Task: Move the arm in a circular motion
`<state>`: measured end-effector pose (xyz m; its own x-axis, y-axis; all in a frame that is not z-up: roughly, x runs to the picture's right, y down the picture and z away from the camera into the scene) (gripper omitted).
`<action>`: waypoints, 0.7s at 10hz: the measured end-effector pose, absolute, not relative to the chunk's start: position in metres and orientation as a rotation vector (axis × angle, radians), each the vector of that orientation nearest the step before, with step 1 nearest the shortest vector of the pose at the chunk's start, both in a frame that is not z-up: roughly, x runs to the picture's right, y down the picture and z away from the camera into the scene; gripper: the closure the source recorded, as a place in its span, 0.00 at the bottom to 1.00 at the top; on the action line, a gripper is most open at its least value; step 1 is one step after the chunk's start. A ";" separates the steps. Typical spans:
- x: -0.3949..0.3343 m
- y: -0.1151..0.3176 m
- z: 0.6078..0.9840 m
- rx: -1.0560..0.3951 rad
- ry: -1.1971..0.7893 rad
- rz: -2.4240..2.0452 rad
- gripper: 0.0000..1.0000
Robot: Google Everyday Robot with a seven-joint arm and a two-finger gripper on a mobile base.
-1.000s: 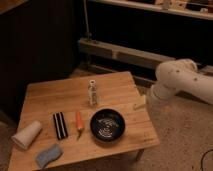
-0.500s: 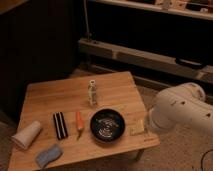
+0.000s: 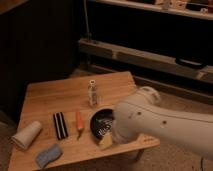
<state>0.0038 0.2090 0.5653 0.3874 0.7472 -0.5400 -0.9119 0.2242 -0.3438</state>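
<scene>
My arm point(image 3: 160, 122) is a thick cream-white tube that enters from the right and fills the lower right of the camera view. Its rounded joint point(image 3: 131, 120) hangs over the right side of the wooden table point(image 3: 55, 95) and covers part of the dark bowl point(image 3: 99, 124). The gripper point(image 3: 105, 142) shows only as a small pale yellowish tip below the joint, at the bowl's front edge near the table's front. It holds nothing that I can see.
On the table stand a small clear bottle point(image 3: 92, 93), a carrot point(image 3: 79, 121), a black striped block point(image 3: 60, 125), a white cup on its side point(image 3: 26, 134) and a blue sponge point(image 3: 48, 155). Dark shelving and a metal rail point(image 3: 145, 57) run behind.
The arm has swung from the table's right side toward the camera and leftward. It now looms much larger and covers part of the bowl.
</scene>
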 end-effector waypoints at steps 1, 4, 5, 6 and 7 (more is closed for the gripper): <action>-0.027 0.211 0.562 -0.702 0.260 1.096 0.20; -0.112 0.208 0.555 -0.732 0.191 0.903 0.20; -0.131 0.203 0.555 -0.733 0.177 0.854 0.20; -0.149 0.198 0.556 -0.735 0.158 0.822 0.20; -0.168 0.189 0.559 -0.734 0.146 0.785 0.20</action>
<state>-0.1679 0.1888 0.5593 0.7110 0.5914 -0.3803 -0.6887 0.4766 -0.5464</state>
